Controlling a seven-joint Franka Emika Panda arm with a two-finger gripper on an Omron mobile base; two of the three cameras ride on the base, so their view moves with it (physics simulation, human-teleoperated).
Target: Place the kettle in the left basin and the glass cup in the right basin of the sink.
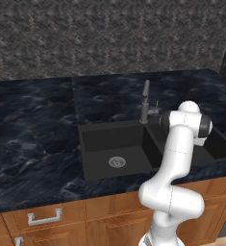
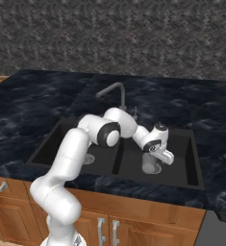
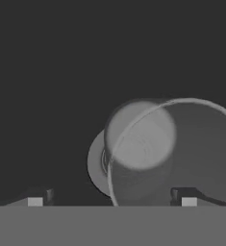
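Note:
The glass cup [image 2: 151, 165] is in the right basin [image 2: 182, 158] of the black sink [image 2: 61, 132], just under my gripper [image 2: 156, 156]. In the hand view the translucent cup [image 3: 172, 153] looms close and tilted, its rim toward the camera, over the silver drain [image 3: 96, 166]. My gripper [image 3: 112, 198] is open, its fingertips [image 3: 41, 197] wide apart; the right tip shows through the cup's wall, with nothing pinched. The left basin [image 1: 114, 144] holds only its drain [image 1: 117, 162]. The kettle is out of view.
A slim grey tap [image 1: 144, 103] rises behind the divider, close to my forearm [image 2: 133, 129]. Dark marble counter [image 1: 32, 134] surrounds the sink, with a stone wall behind. Wooden cabinet fronts [image 1: 47, 218] run below the front edge.

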